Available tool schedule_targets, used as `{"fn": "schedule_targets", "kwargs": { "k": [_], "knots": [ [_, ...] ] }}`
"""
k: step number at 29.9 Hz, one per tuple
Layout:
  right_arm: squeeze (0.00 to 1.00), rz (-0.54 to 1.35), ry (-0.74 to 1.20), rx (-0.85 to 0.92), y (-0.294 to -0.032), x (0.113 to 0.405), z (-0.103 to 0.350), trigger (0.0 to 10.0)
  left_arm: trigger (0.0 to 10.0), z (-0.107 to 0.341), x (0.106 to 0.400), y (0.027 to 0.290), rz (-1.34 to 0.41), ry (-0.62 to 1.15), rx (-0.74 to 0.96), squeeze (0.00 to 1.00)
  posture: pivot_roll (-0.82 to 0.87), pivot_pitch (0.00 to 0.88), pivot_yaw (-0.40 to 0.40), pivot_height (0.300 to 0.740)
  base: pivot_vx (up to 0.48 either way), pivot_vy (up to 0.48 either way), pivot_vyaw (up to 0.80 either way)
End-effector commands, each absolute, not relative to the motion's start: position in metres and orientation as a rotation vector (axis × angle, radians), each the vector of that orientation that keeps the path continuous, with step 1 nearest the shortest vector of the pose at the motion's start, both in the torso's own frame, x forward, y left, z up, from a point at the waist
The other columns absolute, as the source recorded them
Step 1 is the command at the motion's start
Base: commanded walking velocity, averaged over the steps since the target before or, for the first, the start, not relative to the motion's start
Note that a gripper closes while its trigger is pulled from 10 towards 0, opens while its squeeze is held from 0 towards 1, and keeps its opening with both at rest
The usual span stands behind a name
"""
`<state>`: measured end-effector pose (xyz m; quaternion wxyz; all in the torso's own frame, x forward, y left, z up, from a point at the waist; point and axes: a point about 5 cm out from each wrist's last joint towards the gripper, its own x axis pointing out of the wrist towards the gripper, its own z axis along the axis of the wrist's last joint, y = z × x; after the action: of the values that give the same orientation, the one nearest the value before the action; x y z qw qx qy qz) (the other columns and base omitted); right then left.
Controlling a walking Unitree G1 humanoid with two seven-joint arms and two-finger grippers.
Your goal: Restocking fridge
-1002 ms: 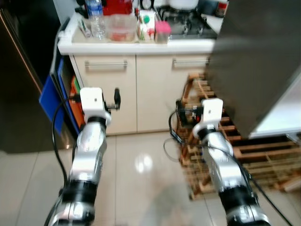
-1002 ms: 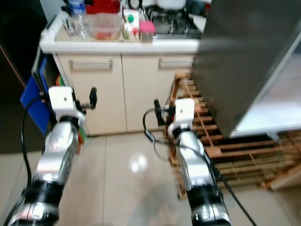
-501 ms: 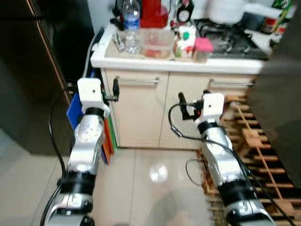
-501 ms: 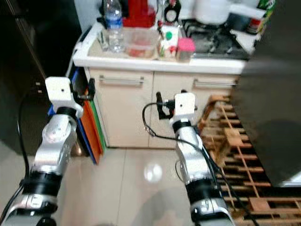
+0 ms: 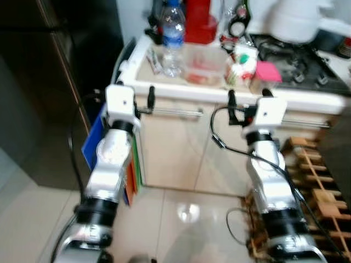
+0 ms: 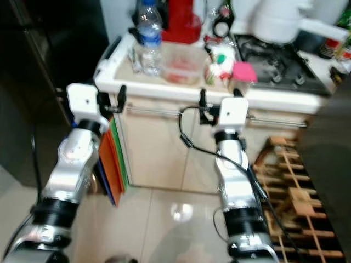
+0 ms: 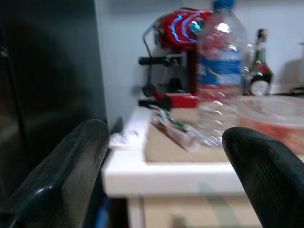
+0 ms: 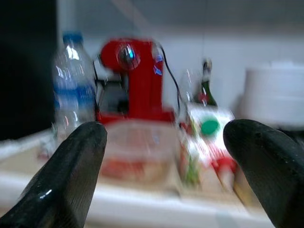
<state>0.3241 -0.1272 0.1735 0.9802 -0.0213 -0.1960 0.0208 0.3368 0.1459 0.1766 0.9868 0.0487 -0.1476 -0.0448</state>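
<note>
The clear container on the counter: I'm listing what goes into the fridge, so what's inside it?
The clear container holds something reddish low down, seen through its wall. Blur hides what food it is. It stands between the water bottle and a carton.

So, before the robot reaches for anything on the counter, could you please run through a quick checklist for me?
1. Left end effector open with nothing between its fingers: ok.
2. Right end effector open with nothing between its fingers: ok.
3. Water bottle upright near the counter front edge: ok.
4. Clear container beside the bottle, with a free side to grasp: ok.
5. Carton and pink-lidded cup standing upright: ok.
6. Fridge door open for loading: cannot tell.
</note>
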Motion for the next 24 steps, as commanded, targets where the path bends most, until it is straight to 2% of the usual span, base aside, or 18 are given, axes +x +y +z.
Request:
{"fn": "schedule_targets", "kwargs": {
  "k": [1, 11, 24],
  "knots": [
    [0.0, 0.002, -0.424, -0.051, -0.138, 0.325, 0.184, 10.0, 10.0, 0.196, 0.338, 0.129, -0.154, -0.376, 0.101, 0.0, -0.05, 0.0, 0.002, 0.732, 0.48, 0.0, 0.0],
    [0.0, 0.033, -0.446, -0.043, -0.128, 0.323, 0.192, 10.0, 10.0, 0.21, 0.338, 0.128, -0.155, -0.435, 0.106, 0.0, -0.04, 0.0, 0.005, 0.732, 0.48, 0.0, 0.0],
    [0.0, 0.065, -0.47, 0.01, -0.119, 0.326, 0.21, 10.0, 10.0, 0.216, 0.338, 0.134, -0.122, -0.435, 0.07, 0.0, -0.02, 0.0, 0.004, 0.732, 0.0, 0.0, 0.0]
  ]
}}
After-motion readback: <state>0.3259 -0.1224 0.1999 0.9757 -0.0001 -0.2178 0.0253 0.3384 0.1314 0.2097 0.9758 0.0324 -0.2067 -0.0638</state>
